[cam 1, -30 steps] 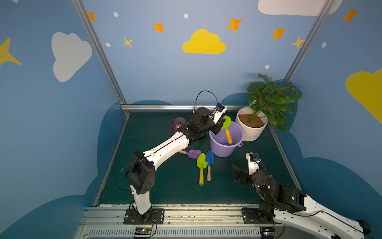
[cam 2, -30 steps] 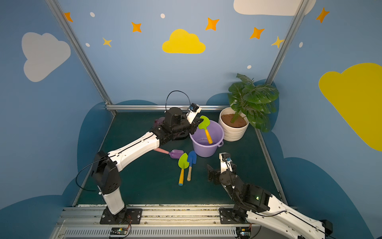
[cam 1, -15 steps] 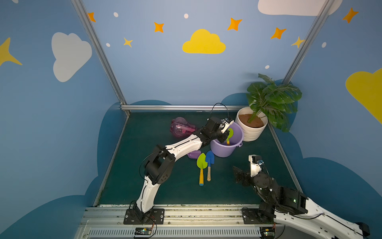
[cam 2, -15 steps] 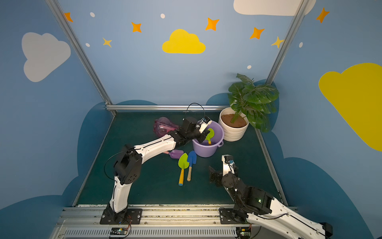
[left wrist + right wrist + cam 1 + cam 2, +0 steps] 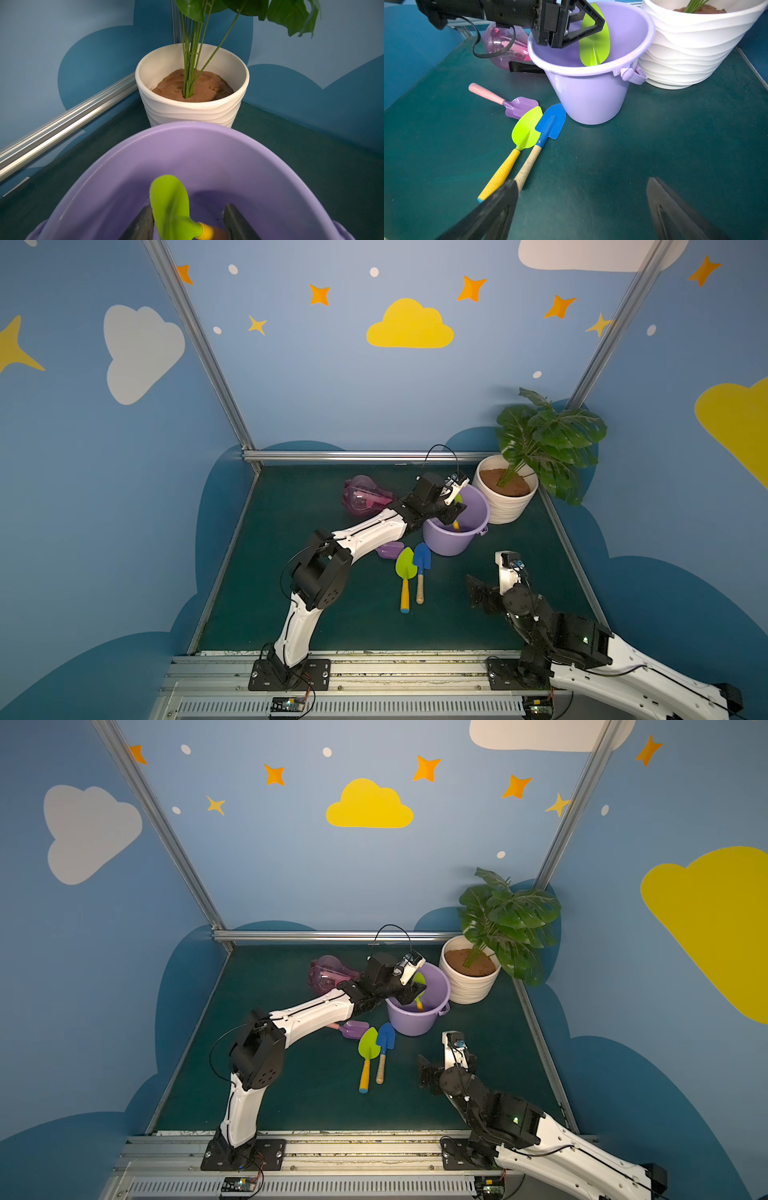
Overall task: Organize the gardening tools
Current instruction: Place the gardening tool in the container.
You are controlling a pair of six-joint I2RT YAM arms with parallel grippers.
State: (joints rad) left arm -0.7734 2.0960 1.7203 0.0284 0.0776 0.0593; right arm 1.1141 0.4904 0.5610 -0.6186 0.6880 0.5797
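Note:
A lime-green shovel (image 5: 169, 203) with a yellow handle stands blade-up inside the lilac bucket (image 5: 449, 541). My left gripper (image 5: 188, 207) hangs over the bucket's rim, open, with the shovel loose between the fingers and leaning toward one of them. On the mat in front of the bucket lie a second lime-green shovel (image 5: 406, 568), a blue shovel (image 5: 422, 558) with a wooden handle and a purple shovel (image 5: 520, 106) with a pink handle. The pink spray bottle (image 5: 361, 495) lies behind my left arm. My right gripper (image 5: 582, 181) is open and empty, low over the mat beside the shovels' handle ends.
A white ribbed plant pot (image 5: 505, 506) with a leafy plant stands in the back right corner, touching the bucket. Metal rails edge the green mat. My left arm (image 5: 361, 535) stretches across the mat's middle, above the purple shovel's handle.
My left arm has carried the lime-green shovel down into the bucket and its jaws have opened off it. The right arm has barely moved.

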